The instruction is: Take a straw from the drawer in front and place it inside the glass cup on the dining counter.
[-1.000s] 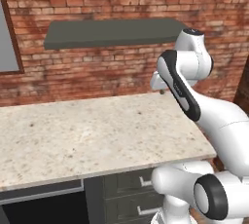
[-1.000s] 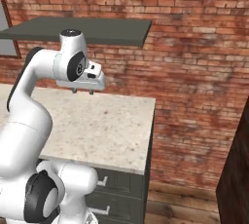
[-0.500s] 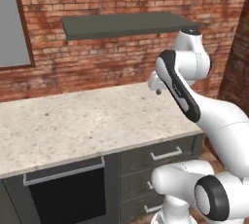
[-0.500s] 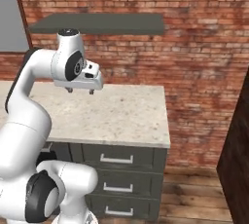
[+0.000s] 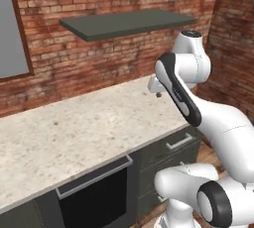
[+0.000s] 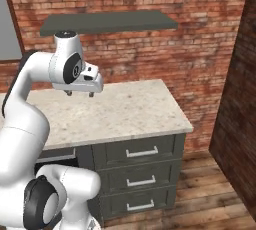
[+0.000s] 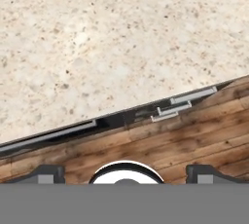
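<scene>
Above speckled counter: one claw, released, empty; three drawers below.

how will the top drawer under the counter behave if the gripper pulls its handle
The top drawer is shut, with a rigid-looking bar handle, so it will probably slide straight out rather than swing. It looks wide and shallow, so likely fairly light to pull. The thin, smooth bar may slip between the fingers of the open gripper.
</scene>
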Motion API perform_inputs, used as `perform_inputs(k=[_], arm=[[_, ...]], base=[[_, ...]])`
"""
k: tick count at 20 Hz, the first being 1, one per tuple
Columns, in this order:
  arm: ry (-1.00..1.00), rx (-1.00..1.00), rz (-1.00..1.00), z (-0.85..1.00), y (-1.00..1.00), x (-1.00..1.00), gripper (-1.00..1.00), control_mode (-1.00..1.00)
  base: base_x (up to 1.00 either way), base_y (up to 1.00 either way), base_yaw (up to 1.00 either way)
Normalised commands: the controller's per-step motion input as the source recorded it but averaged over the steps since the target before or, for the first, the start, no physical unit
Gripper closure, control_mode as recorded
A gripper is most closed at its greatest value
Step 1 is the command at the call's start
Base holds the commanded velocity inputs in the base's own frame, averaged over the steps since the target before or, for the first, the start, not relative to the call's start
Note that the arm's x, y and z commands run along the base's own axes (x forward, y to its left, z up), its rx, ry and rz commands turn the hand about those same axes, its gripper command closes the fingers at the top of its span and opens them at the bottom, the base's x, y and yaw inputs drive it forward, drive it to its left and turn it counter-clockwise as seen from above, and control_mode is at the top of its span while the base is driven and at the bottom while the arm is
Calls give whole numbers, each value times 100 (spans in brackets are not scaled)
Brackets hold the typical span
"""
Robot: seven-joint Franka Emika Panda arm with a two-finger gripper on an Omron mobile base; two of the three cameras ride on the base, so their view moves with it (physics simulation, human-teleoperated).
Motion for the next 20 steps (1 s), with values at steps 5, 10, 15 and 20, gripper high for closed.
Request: perform_inputs(k=[5, 10, 15, 20], arm=[[0, 0, 0, 0, 0, 0, -100, 100], [0, 0, 0, 0, 0, 0, -100, 100], [0, 0, 0, 0, 0, 0, -100, 100], [0, 0, 0, 0, 0, 0, -100, 100]], base=[[0, 36, -41], [0, 43, -31], [3, 55, -27], [19, 26, -19]])
